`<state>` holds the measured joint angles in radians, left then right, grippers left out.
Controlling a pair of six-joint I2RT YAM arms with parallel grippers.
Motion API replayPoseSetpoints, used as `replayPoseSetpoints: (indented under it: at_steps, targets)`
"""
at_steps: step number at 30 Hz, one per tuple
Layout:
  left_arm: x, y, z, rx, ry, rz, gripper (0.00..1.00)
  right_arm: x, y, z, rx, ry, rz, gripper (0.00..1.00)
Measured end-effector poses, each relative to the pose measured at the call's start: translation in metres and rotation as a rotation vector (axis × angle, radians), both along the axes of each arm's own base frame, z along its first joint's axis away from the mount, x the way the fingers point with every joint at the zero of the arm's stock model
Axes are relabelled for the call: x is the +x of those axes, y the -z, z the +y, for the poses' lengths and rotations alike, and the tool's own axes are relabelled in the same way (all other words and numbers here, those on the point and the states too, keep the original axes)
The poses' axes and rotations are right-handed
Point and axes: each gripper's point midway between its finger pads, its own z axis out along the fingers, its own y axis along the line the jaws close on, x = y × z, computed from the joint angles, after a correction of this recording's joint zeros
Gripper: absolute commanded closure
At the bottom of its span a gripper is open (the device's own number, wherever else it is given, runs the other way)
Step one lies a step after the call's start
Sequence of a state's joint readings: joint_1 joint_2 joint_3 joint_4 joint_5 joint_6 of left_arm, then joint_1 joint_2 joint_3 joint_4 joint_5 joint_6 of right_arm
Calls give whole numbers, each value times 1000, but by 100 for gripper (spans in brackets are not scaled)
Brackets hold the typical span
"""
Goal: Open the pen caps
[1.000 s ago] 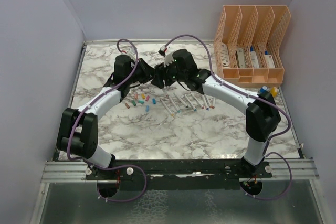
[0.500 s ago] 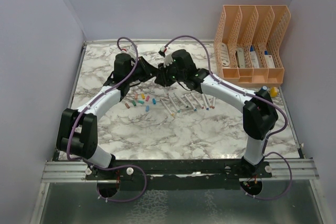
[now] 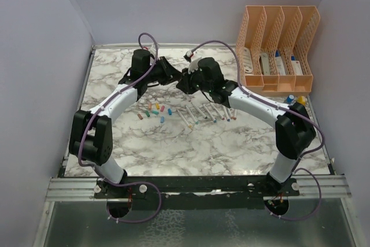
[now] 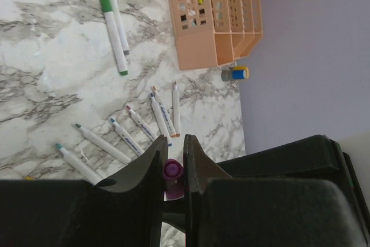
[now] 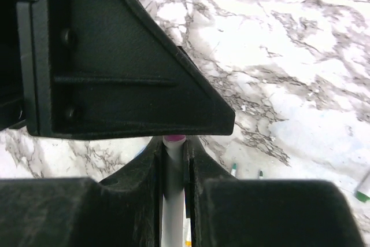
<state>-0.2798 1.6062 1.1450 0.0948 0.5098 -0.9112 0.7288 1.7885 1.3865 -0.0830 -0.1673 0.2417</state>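
Observation:
Both grippers meet above the back middle of the table. My left gripper (image 3: 175, 77) (image 4: 172, 150) is shut on a purple pen cap (image 4: 172, 173) that sits end-on between its fingers. My right gripper (image 3: 185, 80) (image 5: 173, 150) is shut on the white barrel of a pen (image 5: 172, 195). The pen's purple end (image 5: 174, 139) pokes out against the left gripper's finger. Below them, several loose coloured caps (image 3: 155, 110) lie in a cluster, and several uncapped white pens (image 3: 205, 113) (image 4: 130, 134) lie in a row to their right.
A peach lattice file organiser (image 3: 277, 47) (image 4: 211, 18) stands at the back right, with a small blue and yellow bottle (image 3: 295, 100) (image 4: 236, 73) in front of it. In the left wrist view, a green marker (image 4: 113, 33) and a grey marker (image 4: 115, 15) lie on the marble.
My right gripper has shut on the pen barrel. Both grippers have shifted slightly right and toward the back while staying together.

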Motion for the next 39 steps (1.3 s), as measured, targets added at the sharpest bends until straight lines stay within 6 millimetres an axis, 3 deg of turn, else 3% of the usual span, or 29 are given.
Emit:
replayPoseSetpoints:
  at_steps: [3, 4, 9, 13, 20, 26, 32, 39]
  targets:
    - [1, -3, -11, -15, 56, 19, 100, -2, -2, -12, 12, 36, -20, 99]
    - [14, -6, -8, -4, 22, -7, 100, -15, 7, -22, -9, 29, 13, 99]
    - [61, -21, 41, 36, -149, -97, 100, -73, 44, -49, -111, -10, 129, 99]
    - [64, -4, 57, 84, -192, -80, 100, -81, 51, -67, -164, 31, 148, 99]
    - [34, 60, 79, 231, -199, 61, 100, -54, 44, -117, -236, 242, 114, 99]
    - [-6, 91, 99, 351, -186, 144, 100, -22, 48, -174, -288, 436, 119, 99]
    - [-50, 97, 113, 420, -177, 166, 100, -15, 48, -188, -305, 486, 112, 99]
    - [-82, 114, 120, 450, -160, 216, 100, -9, 63, -198, -332, 514, 142, 99]
